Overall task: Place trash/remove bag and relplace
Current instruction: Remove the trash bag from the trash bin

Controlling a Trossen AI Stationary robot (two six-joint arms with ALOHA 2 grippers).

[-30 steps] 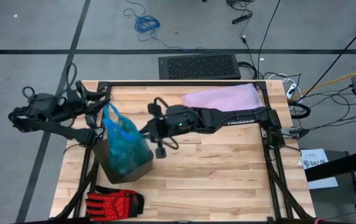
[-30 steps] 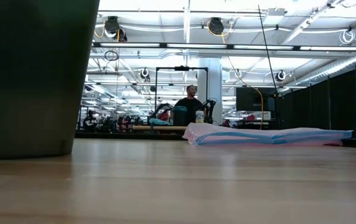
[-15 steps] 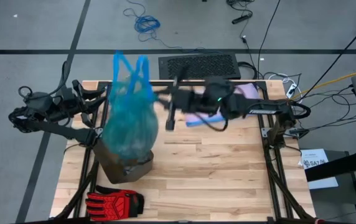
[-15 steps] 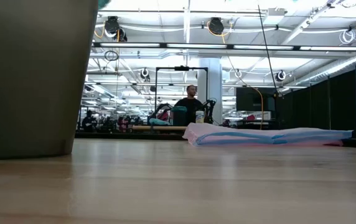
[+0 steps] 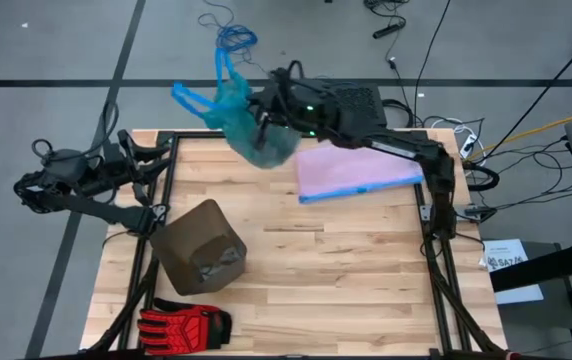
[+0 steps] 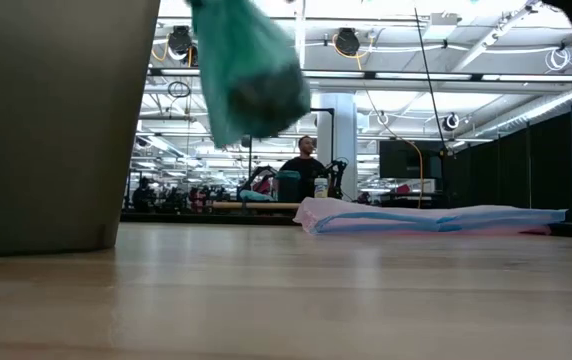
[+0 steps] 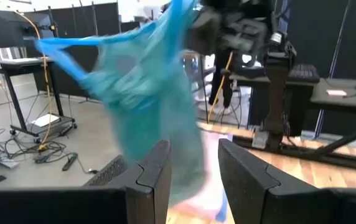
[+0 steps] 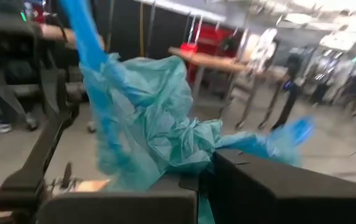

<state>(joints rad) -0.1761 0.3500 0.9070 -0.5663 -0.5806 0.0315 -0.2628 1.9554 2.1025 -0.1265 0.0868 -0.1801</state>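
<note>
The teal-green bag (image 5: pixel 256 135) hangs in the air over the table's far edge, with my right gripper (image 5: pixel 268 112) shut on it. Its blue drawstring loops (image 5: pixel 194 98) trail out to the left. In the low view the bag (image 6: pixel 251 75) swings high above the tabletop. The trash shows as a dark lump through the bag's lower part, which bulges. The tan bin (image 5: pixel 201 245) stands on the table at the near left, without a liner. My left gripper (image 7: pixel 193 168) waits open at the table's left edge, level, with nothing between its fingers. My right gripper pinches the bag's bunched upper part (image 8: pixel 196 152) between its two fingers, several gathered layers just below the blue loops. The fingers lie level and come from the table's right side. The bag hangs and swings below and beyond them, clear of the bin and the table.
A pale lilac bag with a blue rim (image 5: pixel 356 170) lies flat at the far right of the table. A red-and-black glove (image 5: pixel 181 325) lies at the near left corner. The bin's wall (image 6: pixel 46 120) fills the low view's left side. A person stands far off in the room (image 6: pixel 306 165).
My right gripper has swung up and toward the table's far edge, still shut on the bag. The bag was first pulled up out of the bin, then lifted clear of it, and now swings over the far edge. The bin has stayed where it was.
</note>
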